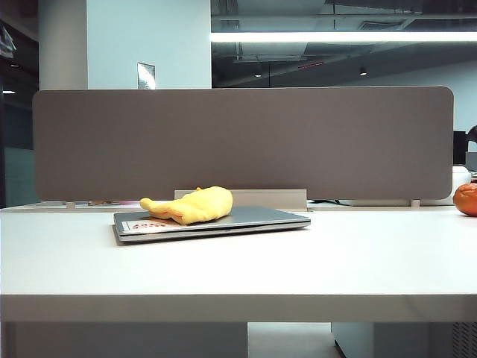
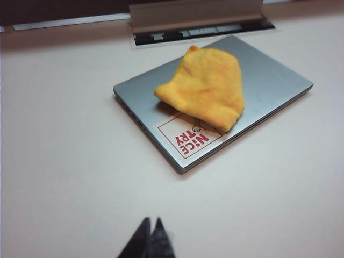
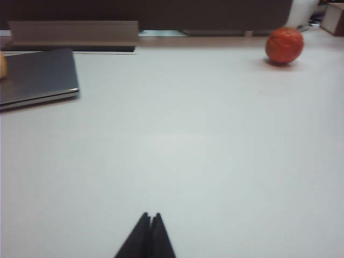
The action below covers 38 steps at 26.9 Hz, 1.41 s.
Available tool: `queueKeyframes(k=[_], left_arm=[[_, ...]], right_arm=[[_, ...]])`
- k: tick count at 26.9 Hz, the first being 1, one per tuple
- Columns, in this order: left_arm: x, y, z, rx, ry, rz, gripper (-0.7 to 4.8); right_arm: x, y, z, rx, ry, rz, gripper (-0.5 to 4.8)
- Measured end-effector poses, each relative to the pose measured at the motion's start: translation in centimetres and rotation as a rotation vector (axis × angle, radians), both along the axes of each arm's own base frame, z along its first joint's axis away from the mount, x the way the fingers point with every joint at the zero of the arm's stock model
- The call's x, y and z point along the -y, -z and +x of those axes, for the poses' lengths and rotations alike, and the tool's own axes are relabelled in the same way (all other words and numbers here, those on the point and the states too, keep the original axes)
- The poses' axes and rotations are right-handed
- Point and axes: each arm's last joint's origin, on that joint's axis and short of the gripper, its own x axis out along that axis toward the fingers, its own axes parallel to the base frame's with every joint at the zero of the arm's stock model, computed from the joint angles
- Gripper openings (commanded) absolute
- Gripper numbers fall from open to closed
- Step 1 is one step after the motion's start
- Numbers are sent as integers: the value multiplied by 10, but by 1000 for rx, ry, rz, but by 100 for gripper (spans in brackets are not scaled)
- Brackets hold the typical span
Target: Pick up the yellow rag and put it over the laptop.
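Yellow rag (image 1: 195,206) lies bunched on the closed lid of the laptop (image 1: 246,219), resting toward the lid's left portion in the exterior view. In the left wrist view the yellow rag (image 2: 207,88) covers the middle of the silver-grey lid and overlaps one corner of the white sticker (image 2: 188,138) with red lettering; most of the laptop (image 2: 269,75) lid is bare around it. The laptop sits flat on the white table (image 1: 335,261), just in front of a grey cable tray (image 2: 196,13) at the foot of the brown divider panel (image 1: 246,142).

Left gripper (image 2: 150,236) hovers above bare table, well apart from the laptop, its dark fingers pressed together and grasping nothing.

Right gripper (image 3: 151,234) is likewise above bare table, fingers clenched together and empty. The laptop's corner (image 3: 40,78) shows to one side in that view, well apart from the gripper.

An orange fruit (image 3: 284,45) stands on the table near the divider, well apart from the laptop; in the exterior view it sits at the right edge (image 1: 466,199).
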Motion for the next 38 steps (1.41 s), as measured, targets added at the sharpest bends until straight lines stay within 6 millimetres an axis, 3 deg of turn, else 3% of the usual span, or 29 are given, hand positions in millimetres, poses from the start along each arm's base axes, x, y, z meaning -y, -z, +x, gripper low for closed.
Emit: queueKeyframes(k=[11,14,19,23,32,38], left_arm=[[-10,-3,-28,47,-2,-25,-6],[-14,7,-39,65,-7,-46,-6],[-21,47,-58,106,-31,-149,-6],[-23,41,-66,208,-34,-305,-6],[-23,39,-67,220,-27,-326,-6],[-25,50,-62,243,-132,-197,-6]], right_arm=[[5,0,0,-1,46,2,-1],[5,0,0,-1,46,2,-1],[5,0,0,0,47,2,-1],[5,0,0,-1,47,1,-1],[5,0,0,-1,47,2,-1],[5,0,0,-1,47,2,-1]])
